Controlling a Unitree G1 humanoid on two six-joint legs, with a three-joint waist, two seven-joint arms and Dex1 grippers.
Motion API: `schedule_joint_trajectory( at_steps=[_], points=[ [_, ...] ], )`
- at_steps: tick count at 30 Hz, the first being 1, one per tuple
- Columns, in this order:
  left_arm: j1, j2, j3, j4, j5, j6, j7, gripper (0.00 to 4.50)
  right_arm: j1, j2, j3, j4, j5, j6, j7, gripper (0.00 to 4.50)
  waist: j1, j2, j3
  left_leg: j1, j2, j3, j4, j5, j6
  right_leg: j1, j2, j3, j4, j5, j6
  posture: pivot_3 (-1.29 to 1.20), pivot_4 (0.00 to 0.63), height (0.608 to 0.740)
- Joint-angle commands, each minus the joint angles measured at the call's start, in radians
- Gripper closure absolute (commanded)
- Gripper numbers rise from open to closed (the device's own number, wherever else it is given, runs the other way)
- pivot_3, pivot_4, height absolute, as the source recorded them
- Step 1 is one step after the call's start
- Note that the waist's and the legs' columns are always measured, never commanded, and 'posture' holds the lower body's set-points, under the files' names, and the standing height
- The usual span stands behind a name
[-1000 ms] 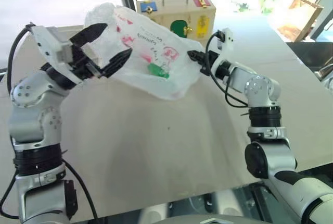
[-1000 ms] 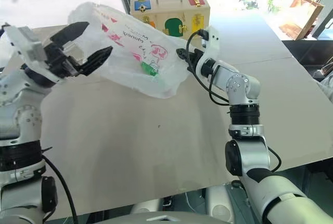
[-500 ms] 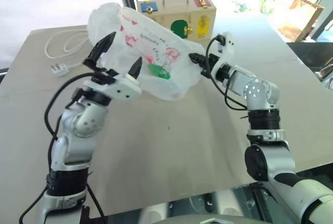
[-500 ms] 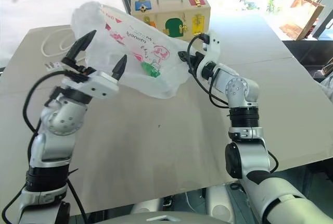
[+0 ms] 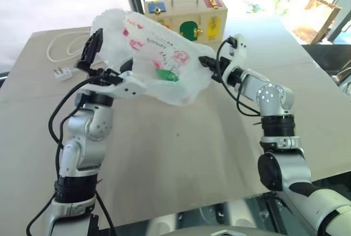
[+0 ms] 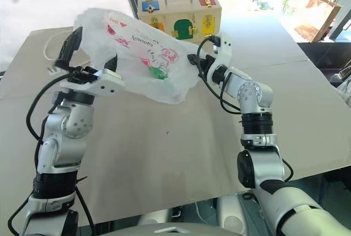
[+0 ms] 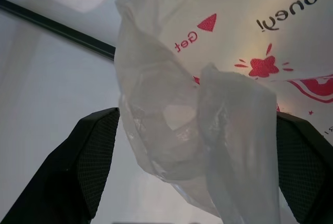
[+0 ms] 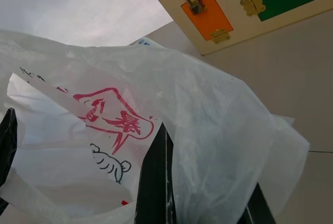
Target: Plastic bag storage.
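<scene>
Above table (image 5: 192, 153), left gripper (image 5: 109, 55) now rolled

My arms are silver-grey metal, built of rounded joint housings with black bands between the segments. Small dark screw heads dot the round cap on each forearm joint. Loose black cables loop along both arms up to the wrists. My left pincer (image 5: 109, 55) has two black tapered fingers on a pale grey block; their inner faces carry a fine grid texture. My right pincer (image 5: 204, 60) is black too, behind a white wrist bracket.
</scene>
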Motion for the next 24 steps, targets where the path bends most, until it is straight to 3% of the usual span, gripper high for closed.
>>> schedule_joint_trajectory(
  at_steps=[1, 6, 9, 13, 17, 24],
  points=[
    [-0.025, 0.022, -0.015, 0.023, 0.006, 0.019, -0.002, 0.07, -0.020, -0.001, -0.004, -0.020, 0.004, -0.018, 0.007, 4.50, 0.000, 0.000, 0.000, 0.000, 0.000, 0.000, 0.000, 0.000, 0.000, 0.000, 0.000, 0.000, 0.000, 0.000, 0.000, 0.00, 0.150, 0.740],
    [-0.039, 0.023, -0.017, 0.020, -0.006, 0.002, 0.042, 0.07, -0.017, 0.000, -0.003, -0.023, 0.004, -0.016, 0.006, 4.50, 0.000, 0.000, 0.000, 0.000, 0.000, 0.000, 0.000, 0.000, 0.000, 0.000, 0.000, 0.000, 0.000, 0.000, 0.000, 0.00, 0.150, 0.740],
    [-0.038, 0.026, -0.013, 0.001, -0.014, -0.019, 0.063, 0.83, -0.015, 0.002, -0.003, -0.024, 0.005, -0.015, 0.005, 4.50, 0.000, 0.000, 0.000, 0.000, 0.000, 0.000, 0.000, 0.000, 0.000, 0.000, -0.001, 0.000, 0.000, 0.000, 0.000, 0.00, 0.150, 0.740],
    [-0.027, 0.037, 0.001, -0.023, -0.024, -0.045, 0.079, 2.44, -0.013, 0.005, -0.001, -0.027, 0.004, -0.014, 0.002, 4.50, 0.000, 0.000, 0.000, 0.000, 0.000, 0.000, 0.000, 0.000, 0.000, -0.001, -0.002, 0.000, 0.000, 0.000, 0.000, 0.00, 0.150, 0.740],
    [-0.025, 0.045, 0.043, -0.048, -0.053, -0.048, 0.090, 4.34, -0.012, 0.007, 0.002, -0.024, 0.000, -0.015, 0.003, 4.50, -0.001, 0.000, 0.000, 0.000, 0.000, 0.000, 0.000, 0.000, 0.000, -0.001, -0.003, 0.000, 0.001, 0.000, 0.000, 0.00, 0.150, 0.740],
    [-0.100, 0.048, 0.085, -0.072, -0.191, -0.088, 0.081, 4.43, -0.009, -0.004, 0.020, -0.032, -0.016, -0.015, 0.022, 4.50, -0.001, 0.000, 0.000, -0.001, 0.000, 0.000, 0.000, 0.000, 0.000, -0.001, -0.003, -0.001, 0.001, 0.000, 0.000, 0.00, 0.150, 0.740]
  ],
)
